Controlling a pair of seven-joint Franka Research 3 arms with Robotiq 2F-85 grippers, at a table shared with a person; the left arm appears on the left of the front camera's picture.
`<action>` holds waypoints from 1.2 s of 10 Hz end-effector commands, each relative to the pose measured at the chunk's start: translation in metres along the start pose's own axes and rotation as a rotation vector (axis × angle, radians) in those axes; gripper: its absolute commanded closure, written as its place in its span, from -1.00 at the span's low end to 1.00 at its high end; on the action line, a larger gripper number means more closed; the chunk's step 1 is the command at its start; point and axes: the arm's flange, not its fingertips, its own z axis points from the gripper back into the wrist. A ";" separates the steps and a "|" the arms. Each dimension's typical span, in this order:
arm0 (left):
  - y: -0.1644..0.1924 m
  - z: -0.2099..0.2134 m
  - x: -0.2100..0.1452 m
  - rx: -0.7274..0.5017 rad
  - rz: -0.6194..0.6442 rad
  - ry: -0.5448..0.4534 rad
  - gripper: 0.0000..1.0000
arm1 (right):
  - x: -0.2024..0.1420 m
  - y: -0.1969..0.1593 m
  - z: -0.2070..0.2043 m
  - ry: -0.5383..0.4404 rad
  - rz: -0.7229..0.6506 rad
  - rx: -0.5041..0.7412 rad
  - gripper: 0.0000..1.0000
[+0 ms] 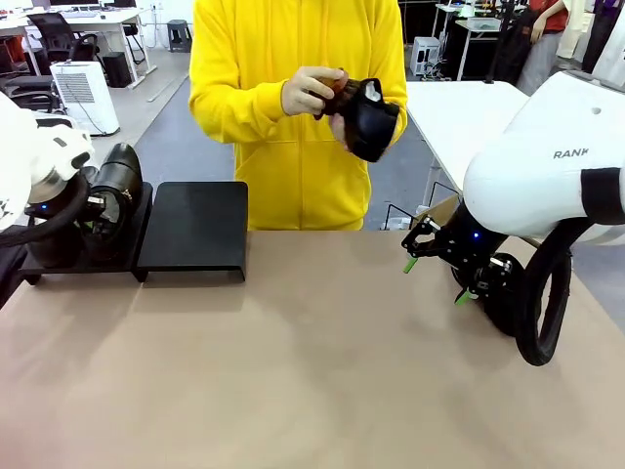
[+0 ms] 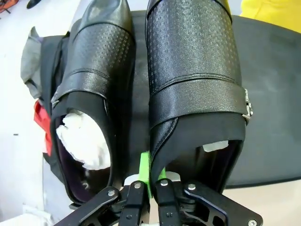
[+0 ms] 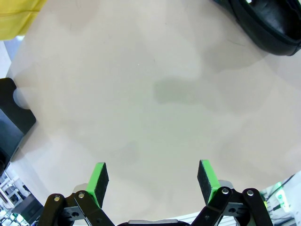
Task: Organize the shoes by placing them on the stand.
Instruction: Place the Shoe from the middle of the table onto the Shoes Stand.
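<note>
A: Where were the shoes?

B: Two stood side by side on the stand (image 2: 273, 94), toes pointing away from the L wrist cam. The paper-filled shoe (image 2: 94, 84) had a white paper ball (image 2: 84, 139) in its opening. The second shoe (image 2: 193, 70) was just beside it, w/ a narrow gap between them.

A: And the L claw?

B: The L claw (image 2: 153, 174) was together, clamped on the thin side wall of the second shoe, at the opening near the heel. One green pad (image 2: 146, 169) showed outside that wall, on the side of the paper-filled shoe.

A: Other shoes?

B: The person (image 1: 293, 166) in a yellow hoodie, at the far side, held a third shoe (image 1: 371, 122) in both hands at chest height, w/ a small reddish-brown object (image 1: 337, 86) against it. A fourth shoe (image 3: 268, 23) lay on the counter (image 1: 312, 371); the R wrist cam caught only part of it.

A: The R claw?

B: The R claw (image 3: 153, 165) had its pads wide apart and held nothing. It hung over bare counter, well apart from the stand.

A: Stand position?

B: Far left of the counter. The left platform (image 1: 88, 262) and right platform (image 1: 195, 230) sat edge to edge, the L arm over the left one.
</note>
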 end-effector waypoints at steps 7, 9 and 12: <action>-0.015 0.017 0.011 0.026 0.011 -0.105 -1.00 | 0.001 0.001 0.002 0.003 0.020 -0.003 -1.00; -0.009 0.010 0.015 0.014 -0.005 -0.075 -1.00 | 0.001 0.001 0.002 0.003 0.020 -0.003 -1.00; -0.009 0.010 0.015 0.014 -0.005 -0.075 -1.00 | 0.001 0.001 0.002 0.003 0.020 -0.003 -1.00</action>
